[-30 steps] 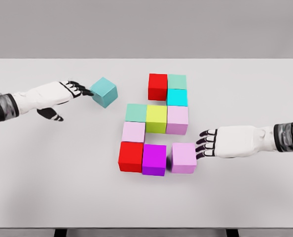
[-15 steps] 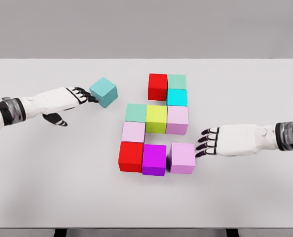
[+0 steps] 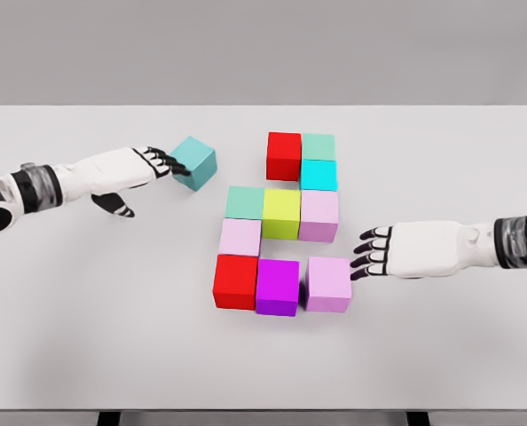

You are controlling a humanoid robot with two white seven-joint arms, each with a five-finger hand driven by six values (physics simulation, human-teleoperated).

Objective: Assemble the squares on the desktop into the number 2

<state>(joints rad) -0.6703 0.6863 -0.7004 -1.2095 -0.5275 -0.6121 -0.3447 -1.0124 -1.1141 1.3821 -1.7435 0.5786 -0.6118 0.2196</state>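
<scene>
Coloured cubes stand grouped mid-table: a red cube [image 3: 283, 155], a green cube [image 3: 318, 146] and a cyan cube [image 3: 318, 175] on top; a green cube [image 3: 244, 203], a yellow cube [image 3: 281, 214] and a pink cube [image 3: 318, 216] in the middle; a pale pink cube [image 3: 239, 238]; a red cube [image 3: 236, 281], a magenta cube [image 3: 277, 287] and a lilac cube [image 3: 326, 283] along the bottom. A loose teal cube [image 3: 194, 163] sits rotated, left of the group. My left hand [image 3: 161, 162] touches its left face with extended fingers. My right hand [image 3: 370, 253] is open, fingertips at the lilac cube's right edge.
The white table [image 3: 441, 151] spreads wide around the cubes. Its front edge [image 3: 263, 410] runs along the bottom of the head view.
My left hand pushed the teal cube to the right and slightly up, toward the red top cube. The lilac cube slid slightly left toward the magenta one, and my right hand lifted slightly.
</scene>
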